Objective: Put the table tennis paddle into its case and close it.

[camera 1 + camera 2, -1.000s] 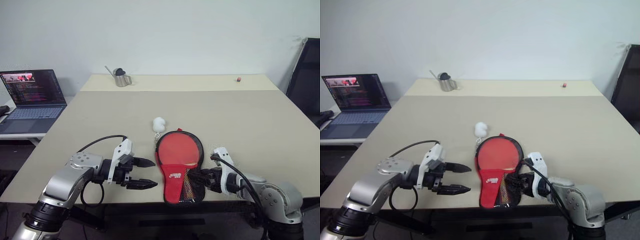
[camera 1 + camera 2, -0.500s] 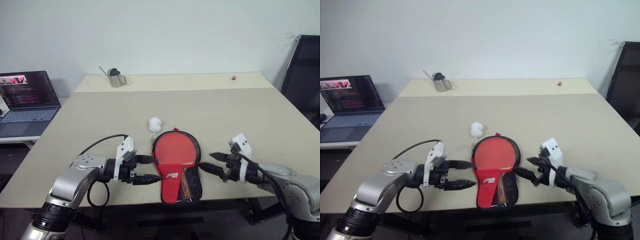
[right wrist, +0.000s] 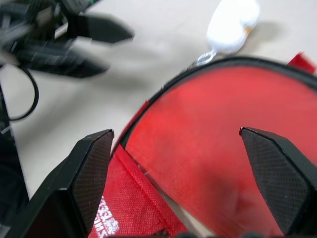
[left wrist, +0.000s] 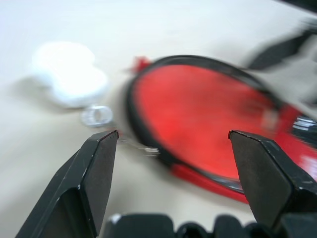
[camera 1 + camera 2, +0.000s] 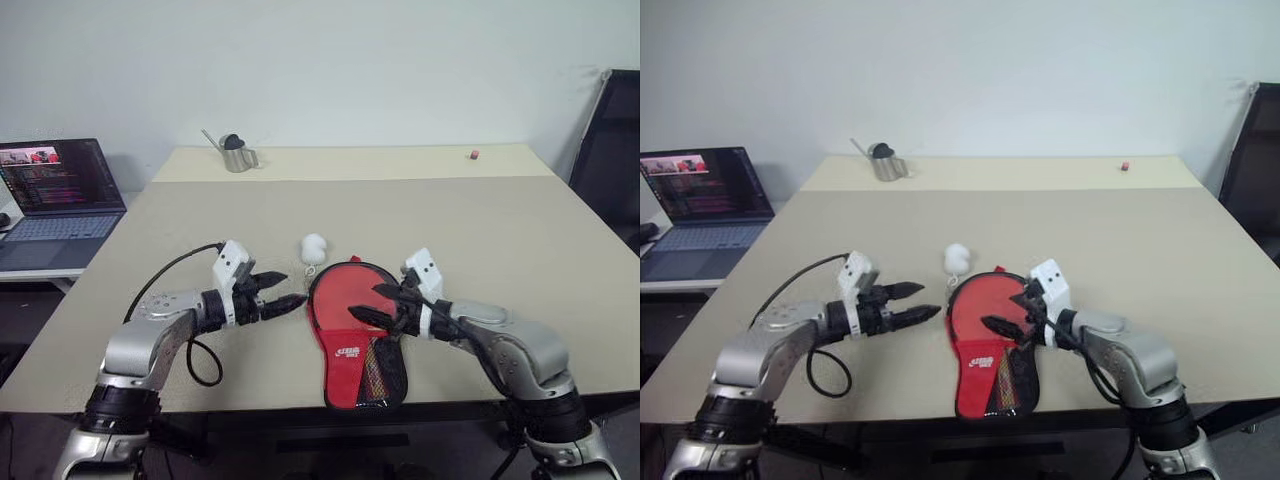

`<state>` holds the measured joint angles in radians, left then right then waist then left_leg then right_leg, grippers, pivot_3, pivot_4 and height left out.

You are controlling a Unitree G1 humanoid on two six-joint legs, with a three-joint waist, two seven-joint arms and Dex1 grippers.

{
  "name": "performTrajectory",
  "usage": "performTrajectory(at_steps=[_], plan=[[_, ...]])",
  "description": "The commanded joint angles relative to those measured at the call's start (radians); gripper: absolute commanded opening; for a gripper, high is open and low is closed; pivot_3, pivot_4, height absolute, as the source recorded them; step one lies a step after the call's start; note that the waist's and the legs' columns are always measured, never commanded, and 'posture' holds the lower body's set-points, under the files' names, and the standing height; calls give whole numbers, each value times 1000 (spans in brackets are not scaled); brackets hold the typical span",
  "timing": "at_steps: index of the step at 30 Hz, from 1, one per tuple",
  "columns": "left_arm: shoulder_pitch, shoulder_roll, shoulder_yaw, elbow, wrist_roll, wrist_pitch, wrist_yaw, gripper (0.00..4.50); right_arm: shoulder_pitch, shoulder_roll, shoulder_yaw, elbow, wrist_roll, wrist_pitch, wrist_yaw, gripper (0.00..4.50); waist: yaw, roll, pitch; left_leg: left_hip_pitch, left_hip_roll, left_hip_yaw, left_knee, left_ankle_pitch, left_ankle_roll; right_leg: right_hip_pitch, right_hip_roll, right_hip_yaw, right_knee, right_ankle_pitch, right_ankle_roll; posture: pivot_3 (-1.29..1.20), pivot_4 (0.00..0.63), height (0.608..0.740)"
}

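Left pincer (image 5: 287, 290): we found its two black fingers spread, empty, hovering just beside the left rim of the case and touching nothing.

Right pincer (image 5: 368, 302): spread wide, empty, poised over the round red face; whether a fingertip touched it we could not tell.

Flat paddle-shaped soft case, red fabric with white logo, mesh panel and black zipper rim (image 5: 352, 350): lay near the front edge of the beige worktop (image 5: 500, 230), between the two pincers, its narrow end toward the robot.

Table tennis paddle, round red rubber face (image 5: 352, 296): lay within the black zipper rim at the wide end; its handle we could not make out.

Small white fluffy charm on a metal ring (image 5: 314, 246): lay just beyond the case's far rim.

Change from a second earlier: the left pincer had moved away from the robot along the case's left rim; the right pincer had left the mesh end, swung out to the right, and come in over the red face.
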<state>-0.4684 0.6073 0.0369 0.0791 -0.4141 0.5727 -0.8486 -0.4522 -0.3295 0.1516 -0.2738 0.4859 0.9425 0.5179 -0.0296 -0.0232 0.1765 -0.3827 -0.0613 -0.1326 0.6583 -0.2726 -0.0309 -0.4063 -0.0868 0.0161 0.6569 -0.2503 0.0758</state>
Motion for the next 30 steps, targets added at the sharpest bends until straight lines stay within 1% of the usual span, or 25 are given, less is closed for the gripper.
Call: performTrajectory(at_steps=[1,2,5,9,12,16,20,23,30], plan=[[-81,-20,1,108,78,-78,71,3895,0,20,10,-17,-17,-39,-13,4467,0,0,0,0,0,0,0,0,0,0,0,0,0,0,0,0,150,740],[-111,-29,-5,162,104,-97,95,3895,2,27,12,-14,-19,-41,-19,4467,0,0,0,0,0,0,0,0,0,0,0,0,0,0,0,0,150,740],[-218,-67,-17,329,154,-163,121,4464,8,45,25,-7,-33,-50,-27,4500,1,0,0,0,-1,0,0,0,0,0,0,0,0,0,0,0,150,740],[-356,-121,-44,551,223,-261,136,4488,10,61,37,-2,-43,-55,-31,4500,1,0,0,-1,-1,0,1,0,-1,0,0,0,0,0,0,0,150,740],[-481,-174,-63,767,272,-335,138,4488,8,69,43,6,-50,-64,-33,4500,1,0,0,-1,-5,-1,1,0,-1,0,0,-1,0,0,0,0,150,740],[-614,-235,-55,1007,307,-414,140,4488,10,74,49,5,-58,-73,-33,4500,-1,-1,0,-2,-10,-2,1,0,-1,-1,-1,0,0,0,0,0,150,740],[-688,-268,-39,1146,328,-446,165,4488,19,82,48,-1,-65,-76,-38,4500,-7,-1,0,-3,-11,-2,1,0,-1,-5,-2,1,1,0,1,0,150,740],[-716,-289,-36,1212,354,-448,209,4488,25,94,51,-9,-69,-74,-49,4500,-7,-1,0,-4,-11,-2,1,0,-1,-5,-2,0,2,0,1,0,150,740],[-715,-352,-57,1261,441,-448,269,4488,35,110,38,-11,-75,-78,-72,4500,-2,-1,0,-4,-12,-3,2,0,-1,-5,-2,0,3,0,1,0,150,740]])
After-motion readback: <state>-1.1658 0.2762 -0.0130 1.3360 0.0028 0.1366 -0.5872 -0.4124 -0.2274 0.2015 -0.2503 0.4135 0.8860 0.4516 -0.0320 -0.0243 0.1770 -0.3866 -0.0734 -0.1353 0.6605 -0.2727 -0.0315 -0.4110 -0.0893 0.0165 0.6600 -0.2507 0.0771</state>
